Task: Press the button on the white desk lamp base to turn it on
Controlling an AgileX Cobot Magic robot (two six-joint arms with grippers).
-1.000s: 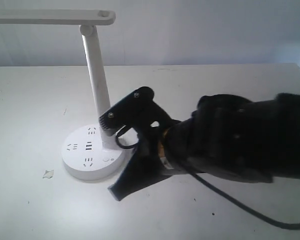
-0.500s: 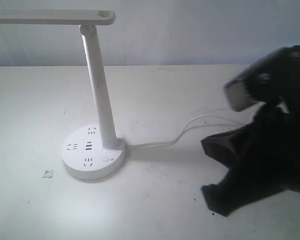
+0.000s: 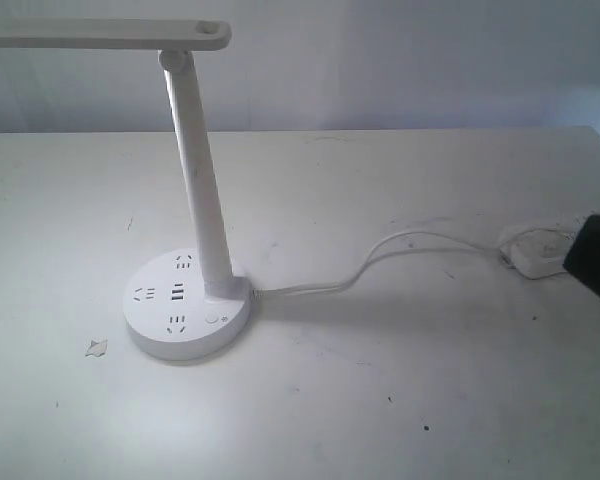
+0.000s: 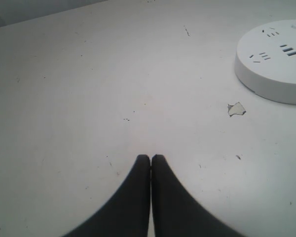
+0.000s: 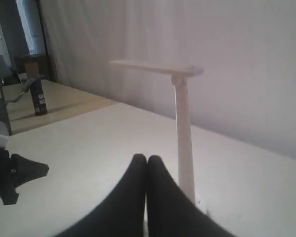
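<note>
The white desk lamp stands at the left of the exterior view, with a slanted stem [image 3: 202, 180] and a flat head [image 3: 100, 35]. Its round white desk lamp base [image 3: 175, 318] shows dark socket slots. The small round button [image 3: 213, 320] sits near the foot of the stem, and nothing touches it. Only a dark piece of my right arm [image 3: 598, 258] shows at the right edge, far from the base. My right gripper [image 5: 147, 159] is shut and empty, held high facing the stem [image 5: 184, 138]. Left of the base [image 4: 276, 64], my left gripper [image 4: 151, 158] is shut and empty over bare table.
The lamp's white cord [image 3: 380, 255] runs right across the table to a small white plug block [image 3: 535, 257] beside my right arm. A torn paper scrap [image 3: 97, 348] lies left of the base. A dark bottle-like object [image 5: 38, 96] stands on another surface beyond the table.
My right arm has pulled back from over the lamp base to the right edge of the exterior view, uncovering the cord and plug. The lamp has not moved.
</note>
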